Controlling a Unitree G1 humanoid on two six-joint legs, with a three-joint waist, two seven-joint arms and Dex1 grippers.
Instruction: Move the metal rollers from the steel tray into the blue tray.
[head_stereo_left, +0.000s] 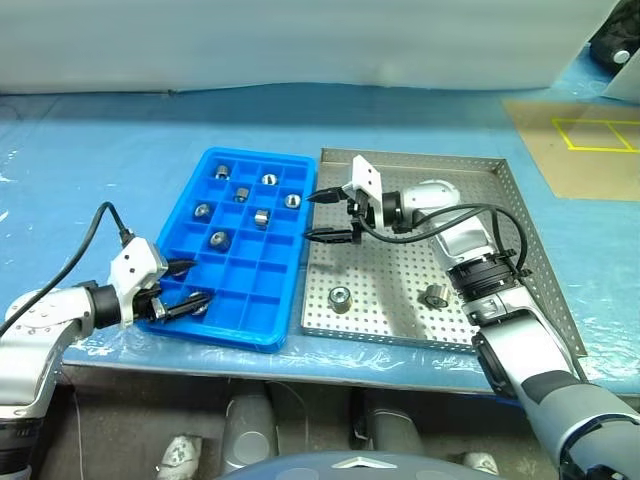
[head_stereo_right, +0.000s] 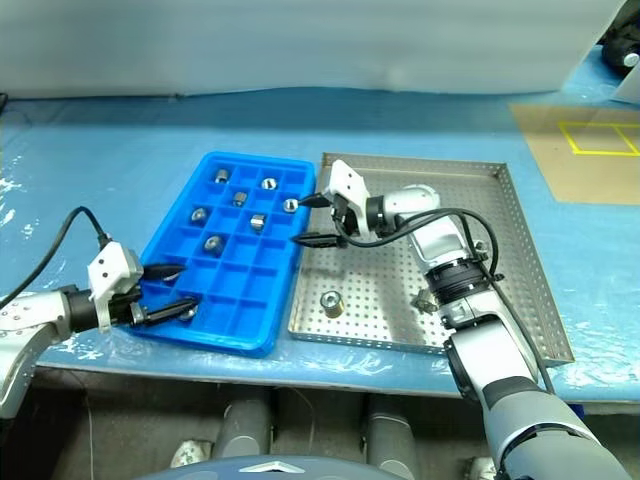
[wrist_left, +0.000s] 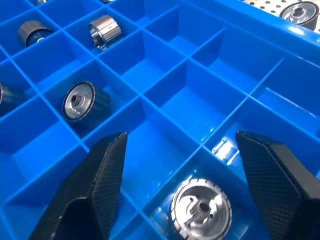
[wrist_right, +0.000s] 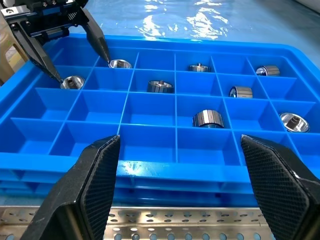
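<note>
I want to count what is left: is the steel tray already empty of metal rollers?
No. Two metal rollers lie on the perforated floor of the steel tray, near its front edge.

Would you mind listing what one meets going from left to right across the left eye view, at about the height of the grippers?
Left gripper → blue tray → right gripper → steel tray
</note>
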